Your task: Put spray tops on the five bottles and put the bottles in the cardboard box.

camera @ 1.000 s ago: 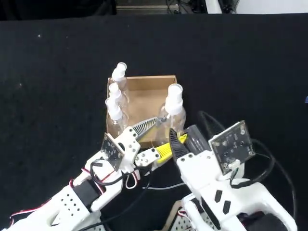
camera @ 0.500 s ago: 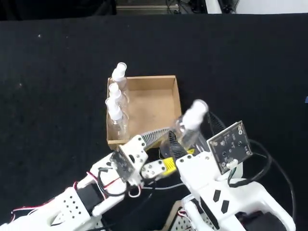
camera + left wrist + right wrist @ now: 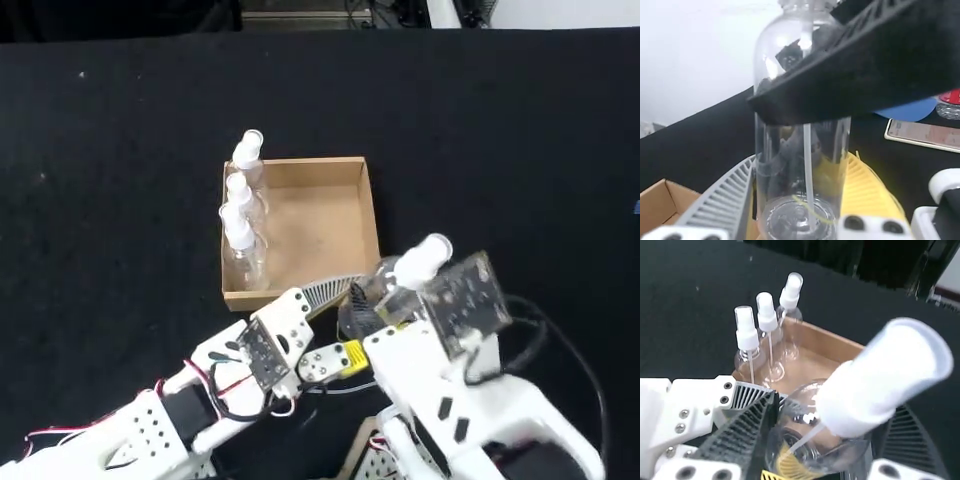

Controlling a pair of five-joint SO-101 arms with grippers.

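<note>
Bottle with its spray top on sits just right of centre in the lower half of the high view, tilted so the top points up and to the right. It's just off the lower right corner of the cardboard box, not in it. Three bottles stand along the box's left wall.

Both tools look closed on it. The left tool has the clear body between its grey and yellow fingers down near the base, and the right tool pinches it with black ribbed fingers higher up, below the shoulder.

My take on handling: it looks empty, just the dip tube inside, so it should be very light. The clear plastic wall is probably smooth and a bit springy, so it could twist or slip out if squeezed off-centre. I'd hold it mid-body, straight across the widest part. I wouldn't grab the spray top, since it could pop off or tip the bottle. With so little weight, I'd guess it falls over on the black surface or in the box unless it's let go upright.
</note>
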